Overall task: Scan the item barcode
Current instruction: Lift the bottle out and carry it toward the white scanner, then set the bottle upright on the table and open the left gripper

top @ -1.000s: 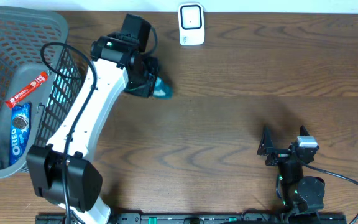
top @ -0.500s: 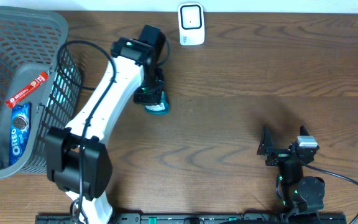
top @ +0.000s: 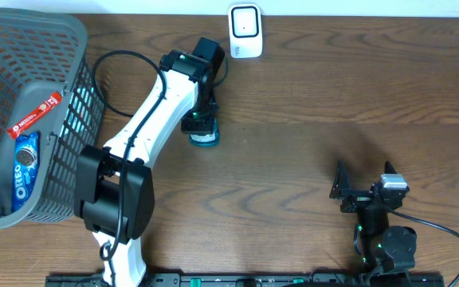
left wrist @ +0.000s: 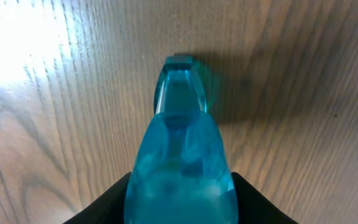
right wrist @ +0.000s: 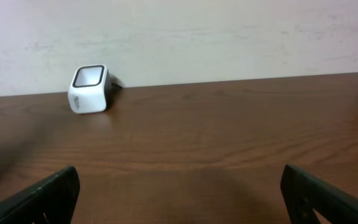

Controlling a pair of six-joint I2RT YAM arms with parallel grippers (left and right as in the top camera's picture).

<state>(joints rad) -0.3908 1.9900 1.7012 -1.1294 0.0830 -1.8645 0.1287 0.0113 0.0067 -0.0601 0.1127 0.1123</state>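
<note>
My left gripper (left wrist: 179, 202) clamps the translucent blue bottle (left wrist: 180, 146) low over the table (top: 333, 96), near the barcode scanner (top: 245, 32). My right gripper (right wrist: 180, 196) is spread wide, empty. Hazard: the slick bottle may slip, or its barcode may face away.

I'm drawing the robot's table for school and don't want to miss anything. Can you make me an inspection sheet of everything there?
Surface: brown wooden table, grain showing.
Job's things: white barcode scanner at the far edge; teal translucent item in front of it.
Clutter: grey mesh basket on the left, holding an Oreo pack and a red snack bar.
Grippers: left gripper shut on the teal item; right gripper open and empty.
Cables: black cable looping off the left arm; another black cable trailing by the right arm.
Surroundings: pale wall behind the table.
</note>
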